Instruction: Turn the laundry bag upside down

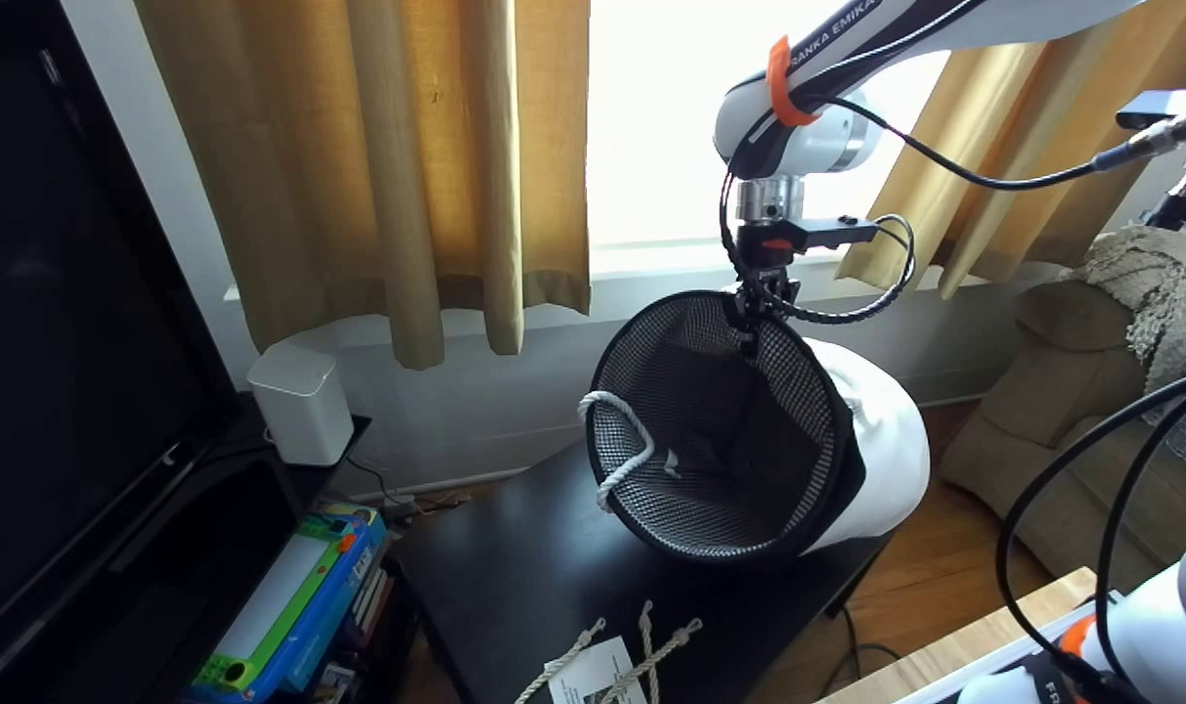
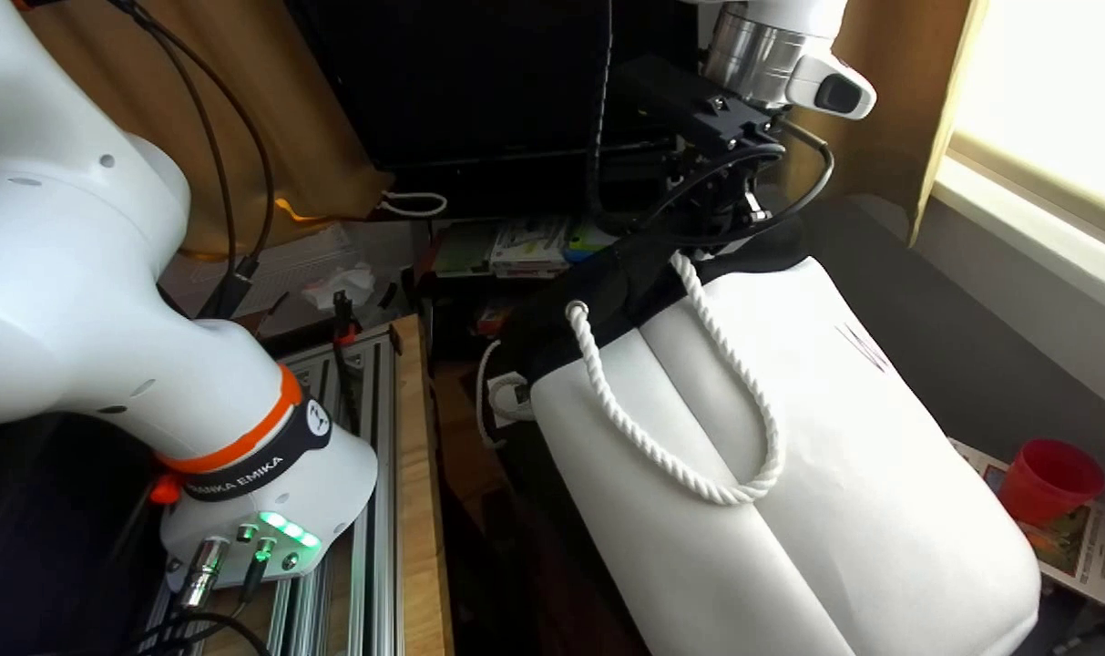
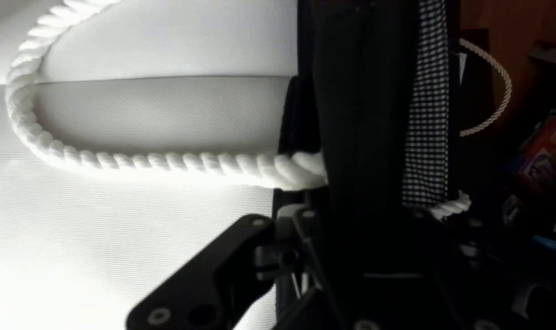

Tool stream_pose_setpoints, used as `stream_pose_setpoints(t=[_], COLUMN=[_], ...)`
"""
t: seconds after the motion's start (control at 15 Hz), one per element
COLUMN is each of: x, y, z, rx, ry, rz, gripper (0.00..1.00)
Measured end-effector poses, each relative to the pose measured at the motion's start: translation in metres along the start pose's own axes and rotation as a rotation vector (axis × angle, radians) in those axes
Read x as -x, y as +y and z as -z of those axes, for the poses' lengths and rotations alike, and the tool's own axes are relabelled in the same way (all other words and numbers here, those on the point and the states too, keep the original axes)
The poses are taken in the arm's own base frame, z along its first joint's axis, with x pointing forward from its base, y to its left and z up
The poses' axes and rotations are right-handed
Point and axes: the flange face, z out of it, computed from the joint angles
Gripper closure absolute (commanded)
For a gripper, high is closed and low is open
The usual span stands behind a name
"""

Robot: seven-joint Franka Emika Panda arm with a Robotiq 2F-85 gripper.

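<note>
Black table (image 1: 514,557), laundry bag (image 1: 749,435), tan curtains (image 1: 387,176)

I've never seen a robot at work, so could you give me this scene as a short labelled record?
Main item: white laundry bag, tipped on its side, not yet upside down
Opening: dark rim, facing sideways
Handles: white rope handle along the outside, second handle across the rim
Grasp: claw at the rim's upper part, one finger inside; grip tightness unclear
Support: black table beneath
Nearby: white box, red cup
</note>
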Motion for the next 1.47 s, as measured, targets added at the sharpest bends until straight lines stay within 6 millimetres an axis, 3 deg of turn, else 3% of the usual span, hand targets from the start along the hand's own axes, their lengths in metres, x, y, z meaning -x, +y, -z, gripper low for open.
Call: stream_pose_setpoints(t=[0.33,0.8,1.07,1.27,1.47], x=[-0.005,-0.01,-0.01,-0.001,0.024], y=[-0.003,-0.006,0.002,0.027,0.073], z=[-0.015,-0.025,-0.021,0.0,0.032], rx=[-0.061,-0.108,-0.109,-0.101,-0.088], ry=[-0.013,-0.013,-0.001,0.043,0.114], rz=[0.002,0.078,0.092,0.078,0.045], gripper=[0.01,0.0,0.0,0.0,0.0])
